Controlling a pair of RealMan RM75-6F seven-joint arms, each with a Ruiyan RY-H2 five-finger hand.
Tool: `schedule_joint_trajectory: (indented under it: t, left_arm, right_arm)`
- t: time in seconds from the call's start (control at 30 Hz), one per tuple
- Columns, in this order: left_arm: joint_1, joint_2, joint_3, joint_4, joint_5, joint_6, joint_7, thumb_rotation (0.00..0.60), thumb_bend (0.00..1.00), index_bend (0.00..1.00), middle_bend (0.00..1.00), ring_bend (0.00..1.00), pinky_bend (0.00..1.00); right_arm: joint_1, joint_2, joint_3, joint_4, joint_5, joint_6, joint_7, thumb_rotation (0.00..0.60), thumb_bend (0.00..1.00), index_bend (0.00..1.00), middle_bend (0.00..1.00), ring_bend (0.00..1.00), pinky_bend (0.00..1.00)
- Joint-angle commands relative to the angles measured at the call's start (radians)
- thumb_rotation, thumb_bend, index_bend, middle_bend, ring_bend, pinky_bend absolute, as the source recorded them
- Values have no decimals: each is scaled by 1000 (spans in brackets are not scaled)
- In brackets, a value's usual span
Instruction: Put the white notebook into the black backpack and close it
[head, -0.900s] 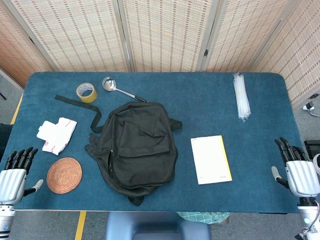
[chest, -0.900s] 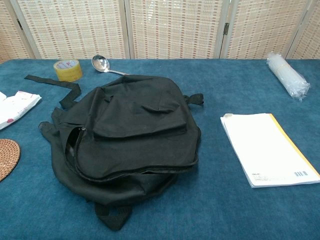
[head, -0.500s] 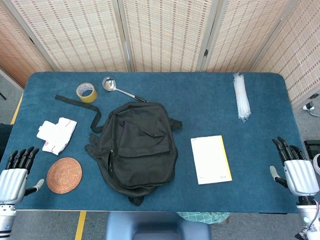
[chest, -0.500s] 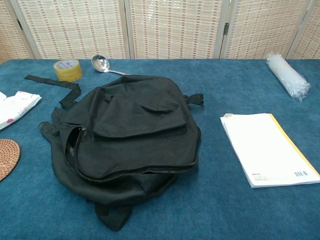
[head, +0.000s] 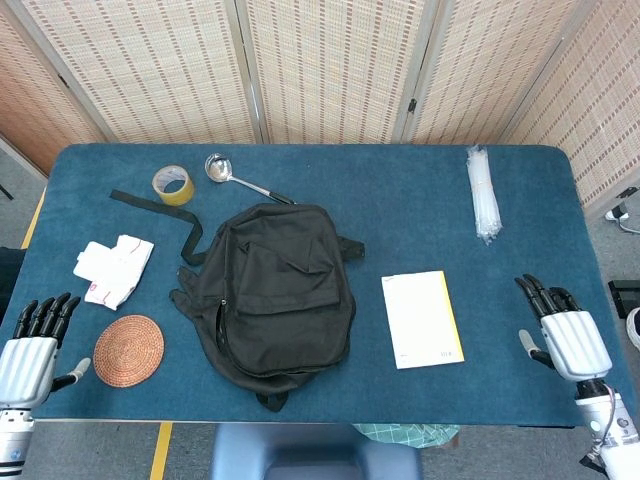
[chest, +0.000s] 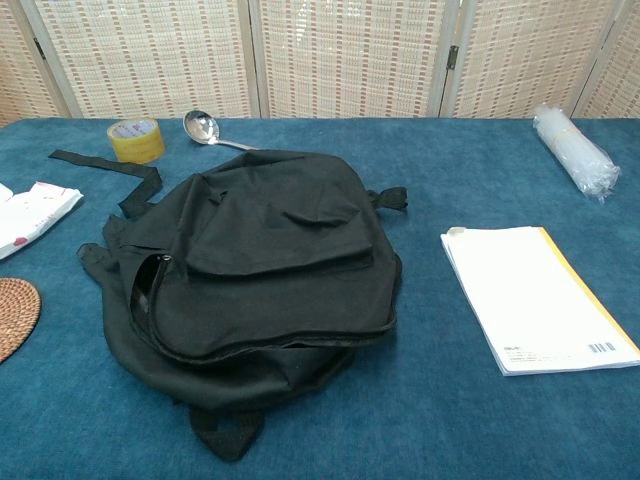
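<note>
The black backpack (head: 270, 292) (chest: 255, 275) lies flat in the middle of the blue table, its zipper open along the left and near edge. The white notebook (head: 421, 318) (chest: 536, 296), with a yellow spine edge, lies flat to the right of it, apart from the bag. My right hand (head: 562, 335) hovers at the table's right front corner, fingers apart and holding nothing, some way right of the notebook. My left hand (head: 33, 345) sits at the left front corner, fingers straight and empty. Neither hand shows in the chest view.
A woven round coaster (head: 128, 349) and a white cloth packet (head: 113, 269) lie left of the bag. A yellow tape roll (head: 173, 184), a metal ladle (head: 238, 178) and a black strap (head: 160, 210) are at the back left. A clear plastic bundle (head: 483, 193) lies back right.
My right hand has moved left and slightly forward, toward the notebook. The left hand, the bag and the notebook stay put.
</note>
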Motion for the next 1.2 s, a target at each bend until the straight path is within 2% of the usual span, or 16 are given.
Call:
schedule_joint_trajectory:
  t: [0.03, 0.17, 0.23, 0.37, 0.5, 0.7, 0.97, 1.2]
  left_arm:
    - [0, 0, 0, -1, 0, 0, 1, 600, 259, 113, 88, 97, 0]
    - [-1, 0, 0, -3, -1, -2, 3, 600, 259, 114, 88, 98, 0]
    - [-3, -1, 2, -4, -6, -10, 9, 600, 259, 115, 88, 98, 0]
    - [-3, -1, 3, -7, -7, -12, 13, 600, 259, 116, 88, 99, 0]
    - [-2, -2, 4, -9, -7, -11, 15, 600, 259, 116, 88, 100, 0]
    - [1, -1, 5, -11, -8, -7, 15, 600, 259, 116, 88, 100, 0]
    - [0, -3, 6, -14, -12, -12, 21, 600, 258, 116, 88, 100, 0]
    - [-1, -5, 8, -16, -14, -18, 27, 600, 258, 116, 88, 100, 0]
  right_arm:
    - [19, -12, -3, 19, -8, -23, 4, 600, 440, 35, 129, 262, 191]
    - [48, -34, -7, 51, -15, -63, 8, 600, 440, 40, 134, 254, 175]
    - [89, -81, -18, 105, -28, -128, 6, 600, 440, 45, 140, 229, 133]
    - [126, -147, -37, 190, -53, -174, 3, 600, 432, 47, 137, 176, 80]
    - [156, -208, -64, 277, -81, -213, 11, 600, 404, 47, 75, 99, 13]
    - [179, -301, -100, 434, -133, -201, 72, 600, 398, 0, 1, 40, 0]
    - [181, -393, -133, 604, -169, -148, 161, 600, 390, 0, 0, 16, 0]
    - [178, -452, -143, 699, -172, -122, 201, 600, 390, 0, 0, 0, 0]
